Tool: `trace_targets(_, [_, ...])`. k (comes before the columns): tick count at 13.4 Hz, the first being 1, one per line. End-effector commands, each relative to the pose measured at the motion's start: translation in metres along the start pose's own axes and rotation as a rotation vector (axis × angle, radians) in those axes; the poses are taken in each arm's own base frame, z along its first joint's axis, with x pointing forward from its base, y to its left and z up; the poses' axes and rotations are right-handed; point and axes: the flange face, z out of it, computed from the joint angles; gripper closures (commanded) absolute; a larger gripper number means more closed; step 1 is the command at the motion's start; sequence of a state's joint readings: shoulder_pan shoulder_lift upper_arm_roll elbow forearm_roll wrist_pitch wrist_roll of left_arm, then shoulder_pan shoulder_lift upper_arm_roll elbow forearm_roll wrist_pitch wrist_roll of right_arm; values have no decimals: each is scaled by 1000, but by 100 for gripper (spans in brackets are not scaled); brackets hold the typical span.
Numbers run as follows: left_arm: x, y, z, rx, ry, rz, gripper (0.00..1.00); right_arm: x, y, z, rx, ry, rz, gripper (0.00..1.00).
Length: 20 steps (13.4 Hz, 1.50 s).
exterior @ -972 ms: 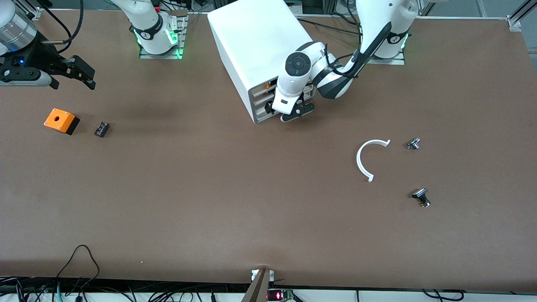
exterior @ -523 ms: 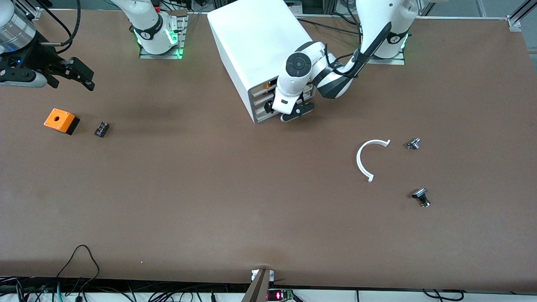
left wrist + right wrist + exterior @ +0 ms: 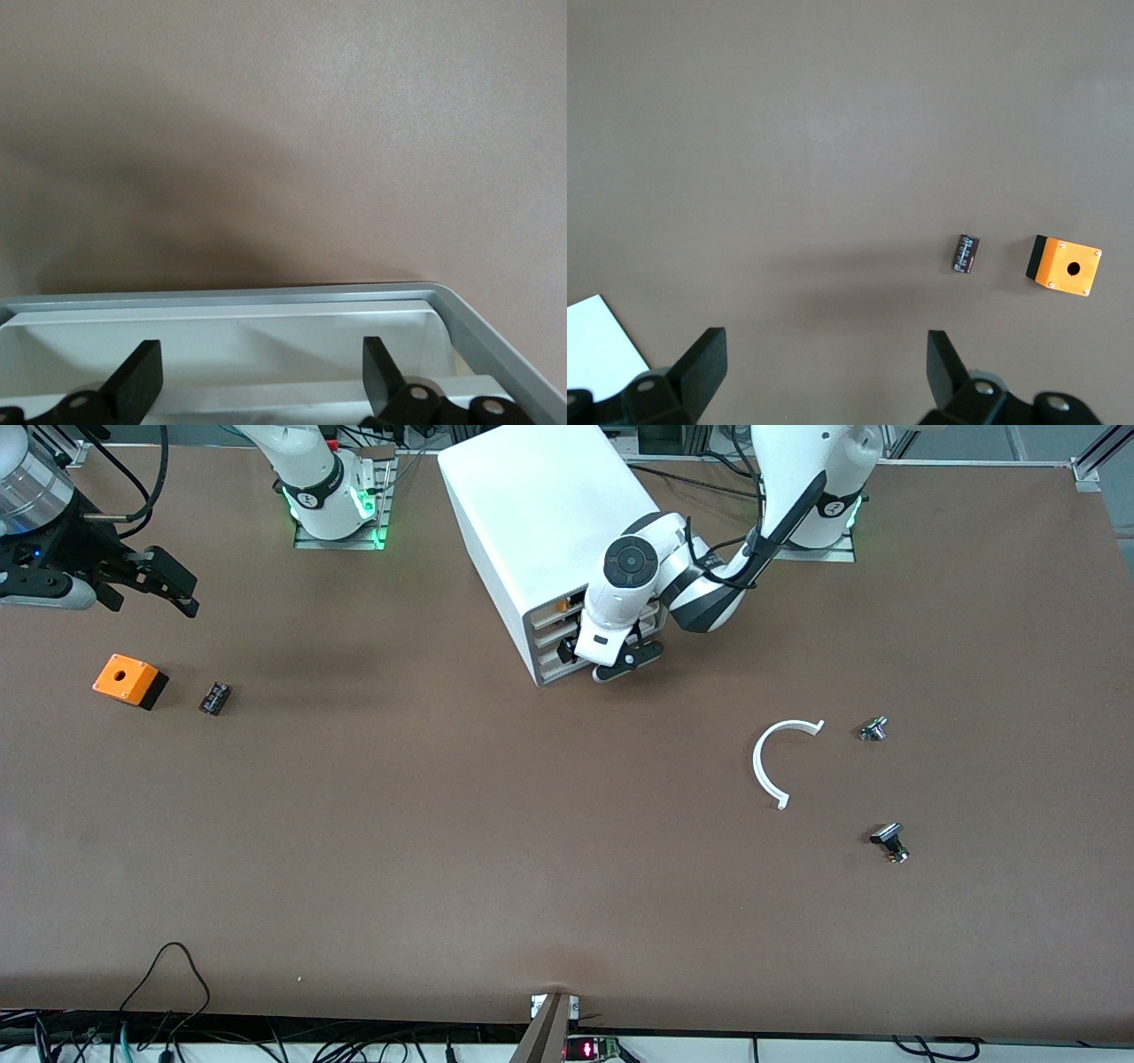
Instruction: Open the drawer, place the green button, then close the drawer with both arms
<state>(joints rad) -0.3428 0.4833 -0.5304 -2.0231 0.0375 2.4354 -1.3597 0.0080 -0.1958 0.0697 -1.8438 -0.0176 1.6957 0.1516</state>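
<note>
The white cabinet (image 3: 532,514) stands at the robots' side of the table. Its lowest drawer (image 3: 560,674) has a plain white front (image 3: 266,350) that sits flush with the drawers above. My left gripper (image 3: 629,662) hangs low right in front of that drawer, open, its two fingers spread across the white front (image 3: 261,376) with nothing between them. A capacitor (image 3: 214,697), a small dark thumb-sized piece, lies on its side near the right arm's end of the table (image 3: 966,253). My right gripper (image 3: 182,589) hovers open and empty (image 3: 824,367) over bare table beside it.
An orange box with a hole (image 3: 129,680) sits beside the capacitor (image 3: 1065,264). Toward the left arm's end lie a white curved strip (image 3: 769,762) and two small silver-black metal buttons (image 3: 873,729) (image 3: 889,840). Upper drawers show orange and black parts (image 3: 560,607).
My right gripper has barely moved. The left gripper has barely shifted at the cabinet front. Nothing on the table has moved.
</note>
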Motion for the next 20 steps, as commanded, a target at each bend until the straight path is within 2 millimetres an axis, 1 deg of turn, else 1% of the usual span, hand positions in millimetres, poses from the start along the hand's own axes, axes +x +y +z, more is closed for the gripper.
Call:
trace_targets(1, [1,1,-7,-17,-17,6,1,3,1,-6,6,14,14,0])
trace_targets(2, [17,3,-16,-35,-12,-2,0,4,1,-7,7,19,14,0])
trace_targets(3, [32,0,-22,-29,-10,2,1,5,1,-7,7,20,14,0])
trace_targets(5, [66,-1,-48,1,-17,28,0,8,0,-9,9,25,14,0])
trace_targets(6, [79,2,-70,35,-30,48,1,9,0,-9,9,25,14,0])
trace_targets(8, [98,6,-110,100,-46,91,0,9,0,-9,9,25,14,0])
trace_targets(9, [114,1,-128,121,-55,108,0,9,0,-9,9,23,14,0])
trace_targets(10, [134,-6,-148,127,-66,132,0,9,0,-9,9,23,14,0])
trace_targets(11, [147,-13,-167,137,-75,163,0,9,0,-9,9,23,13,0])
trace_targets(14, [182,-39,-240,145,-80,223,0,10,0,-11,10,29,14,0])
trace_targets(16, [205,-63,-286,190,-67,290,0,14,0,-16,10,35,13,0])
trace_targets(18, [222,-83,-330,200,-28,364,0,15,-2,-15,10,32,11,0])
trace_targets(20, [231,-101,-359,178,16,439,0,16,-2,-16,11,37,11,0])
